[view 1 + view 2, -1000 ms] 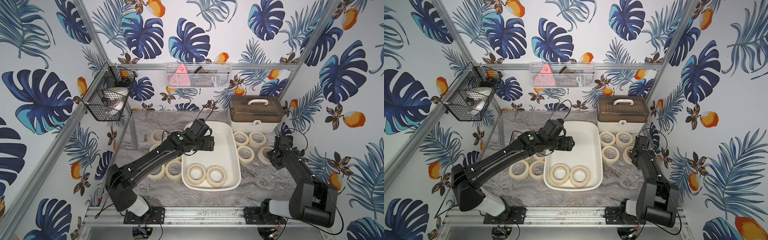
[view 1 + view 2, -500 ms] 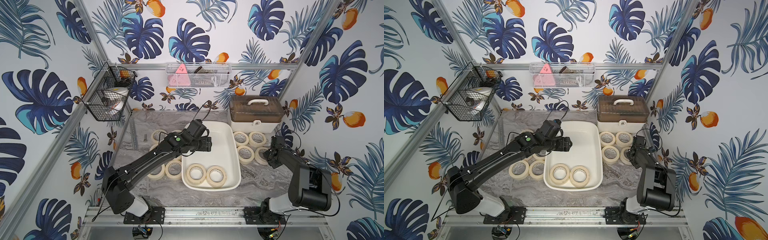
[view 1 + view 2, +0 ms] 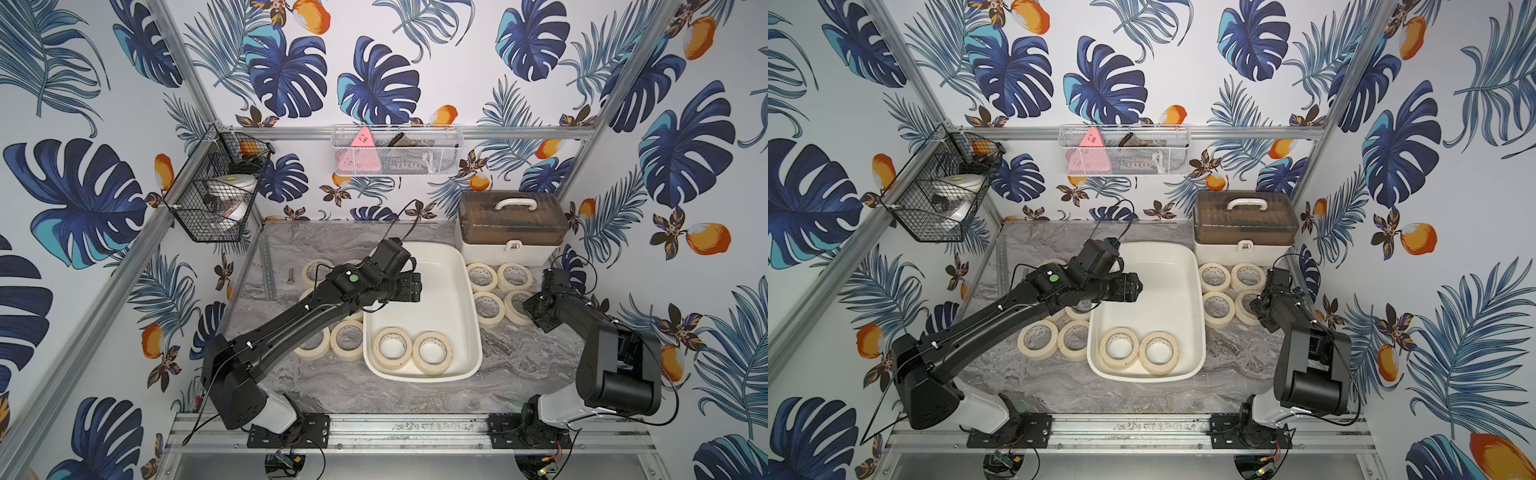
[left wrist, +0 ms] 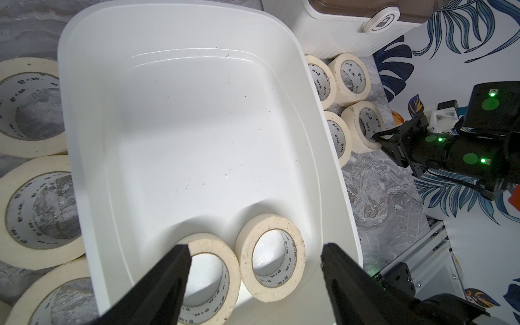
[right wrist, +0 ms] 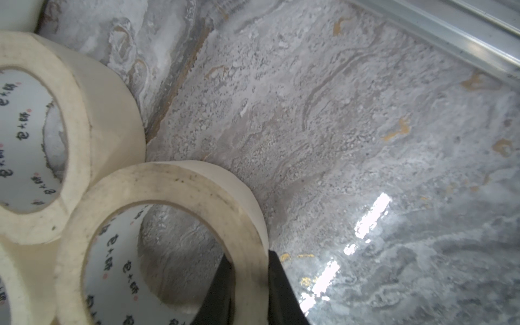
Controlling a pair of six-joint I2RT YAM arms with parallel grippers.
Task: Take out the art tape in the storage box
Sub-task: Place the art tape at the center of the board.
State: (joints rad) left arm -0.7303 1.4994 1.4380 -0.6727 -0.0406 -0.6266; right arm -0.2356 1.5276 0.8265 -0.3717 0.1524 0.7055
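Note:
The storage box [image 3: 432,248] [image 3: 1158,248] [image 4: 64,84] is a shallow white tub in the middle of the marble table. Two art tape rolls [image 3: 376,349] [image 3: 449,354] [image 4: 244,253] lie flat at its near end. My left gripper [image 3: 411,286] [image 3: 1133,287] [image 4: 254,250] hangs open above the box with nothing between its fingers. More cream rolls lie on the table on both sides of the box. My right gripper [image 3: 530,309] [image 5: 249,264] is shut on the wall of one roll [image 3: 509,316] [image 5: 174,174] standing on the table right of the box.
A cream case with a brown lid [image 3: 513,232] stands behind the right-hand rolls. A black wire basket [image 3: 216,195] hangs on the left post and a white wire basket [image 3: 395,151] on the back wall. A bolt [image 3: 289,274] lies at the far left.
My right gripper has slid a little to the left with its roll, closer to the other rolls. My left gripper has drifted slightly left above the box and stayed open.

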